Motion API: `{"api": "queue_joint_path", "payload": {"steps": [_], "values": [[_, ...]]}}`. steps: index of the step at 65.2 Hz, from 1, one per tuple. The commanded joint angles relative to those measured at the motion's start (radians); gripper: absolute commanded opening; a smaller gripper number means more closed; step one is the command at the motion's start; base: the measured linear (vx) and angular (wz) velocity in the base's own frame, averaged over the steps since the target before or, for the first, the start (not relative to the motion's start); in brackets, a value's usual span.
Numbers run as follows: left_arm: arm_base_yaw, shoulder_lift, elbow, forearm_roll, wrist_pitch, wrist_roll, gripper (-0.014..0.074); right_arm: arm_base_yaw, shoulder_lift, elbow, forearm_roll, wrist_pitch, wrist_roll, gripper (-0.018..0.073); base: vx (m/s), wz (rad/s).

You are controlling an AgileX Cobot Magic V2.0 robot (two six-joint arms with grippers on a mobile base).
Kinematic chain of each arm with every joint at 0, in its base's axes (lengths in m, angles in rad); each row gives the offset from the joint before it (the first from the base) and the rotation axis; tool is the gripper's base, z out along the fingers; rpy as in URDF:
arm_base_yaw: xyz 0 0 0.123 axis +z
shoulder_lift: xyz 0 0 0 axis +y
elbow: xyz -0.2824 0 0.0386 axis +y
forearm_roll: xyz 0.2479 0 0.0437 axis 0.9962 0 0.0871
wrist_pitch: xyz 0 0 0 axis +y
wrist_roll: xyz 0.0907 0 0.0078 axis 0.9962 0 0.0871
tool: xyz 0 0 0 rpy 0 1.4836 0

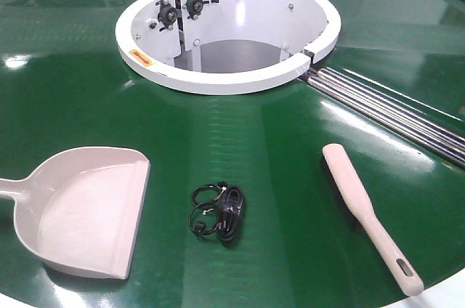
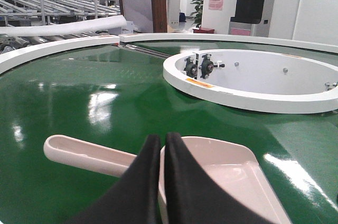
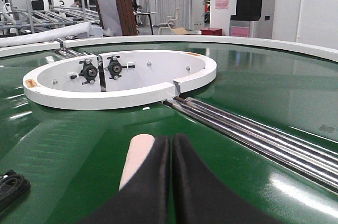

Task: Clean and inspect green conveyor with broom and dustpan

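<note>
Front view: dustpan (image 1: 87,210) lies left on the green conveyor (image 1: 290,199), handle off-frame left; black cable bundle (image 1: 218,212) centre; broom (image 1: 367,210) right, handle nearest. All apart. White hub (image 1: 218,79) behind. Left claw (image 2: 161,138) fingers together, gripping nothing, above dustpan. Right claw (image 3: 171,138) likewise together, short of broom head.

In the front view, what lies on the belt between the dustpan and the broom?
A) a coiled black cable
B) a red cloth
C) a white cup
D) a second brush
A: a coiled black cable lies on the green conveyor, between the dustpan and the broom.
</note>
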Motion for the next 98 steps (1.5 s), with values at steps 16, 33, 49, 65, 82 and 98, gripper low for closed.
{"api": "queue_joint_path", "payload": {"steps": [16,33,49,65,82,98], "values": [[0.001,-0.014,0.008,0.0,-0.073,-0.006,-0.0006,-0.005,-0.011,0.004,-0.009,-0.071,-0.005,-0.0008,0.0,0.0],[0.001,-0.014,0.006,0.0,-0.097,-0.007,-0.0006,-0.005,-0.011,0.004,-0.009,-0.071,-0.005,-0.0008,0.0,0.0],[0.001,-0.01,-0.118,-0.038,-0.177,-0.045,-0.0006,-0.005,-0.011,0.004,-0.009,-0.071,-0.005,-0.0008,0.0,0.0],[0.001,0.204,-0.421,-0.04,0.085,-0.011,-0.0006,-0.005,-0.011,0.004,-0.009,-0.071,-0.005,-0.0008,0.0,0.0],[0.001,0.521,-0.64,-0.048,0.438,0.0,-0.0006,-0.005,-0.011,0.004,-0.009,-0.071,-0.005,-0.0008,0.0,0.0],[0.001,0.624,-0.638,-0.05,0.456,-0.006,-0.0003,-0.005,-0.011,0.004,-0.009,-0.071,-0.005,-0.0008,0.0,0.0]]}}
